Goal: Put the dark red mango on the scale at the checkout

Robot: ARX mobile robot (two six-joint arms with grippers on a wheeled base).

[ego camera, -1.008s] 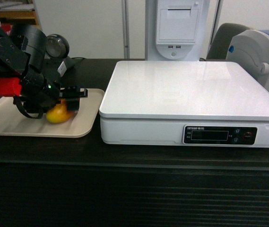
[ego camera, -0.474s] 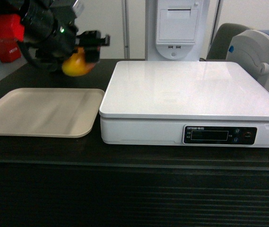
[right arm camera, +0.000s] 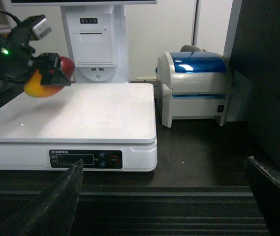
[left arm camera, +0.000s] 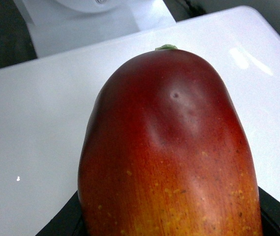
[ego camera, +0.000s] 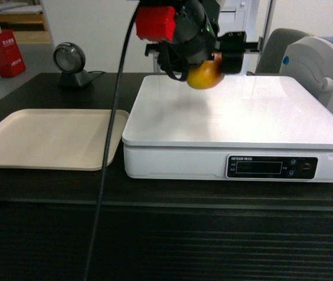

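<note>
The dark red mango (ego camera: pixel 205 76) hangs just above the back part of the scale (ego camera: pixel 236 117), which stands on the checkout (ego camera: pixel 154 196). My left gripper (ego camera: pixel 218 61) is shut on the mango. In the left wrist view the mango (left arm camera: pixel 169 147) fills the picture, red end forward, over the white platter (left arm camera: pixel 31 123), with black fingers (left arm camera: pixel 63 225) at the lower corners. From the right wrist view the mango (right arm camera: pixel 44 84) is above the scale's (right arm camera: pixel 85 115) far left. My right gripper (right arm camera: pixel 164 196) is open and holds nothing, low in front of the counter's ribbed front.
A flat beige tray (ego camera: pixel 49 137) lies left of the scale. A round scanner (ego camera: pixel 71 61) stands behind the tray. A grey-white printer (right arm camera: pixel 194 86) sits right of the scale, and a white terminal (right arm camera: pixel 94 44) rises behind it. A black cable (ego camera: pixel 110 152) hangs across the tray.
My left gripper has lifted the mango off the beige tray and carried it up and to the right, to above the scale's platter. The tray now holds nothing.
</note>
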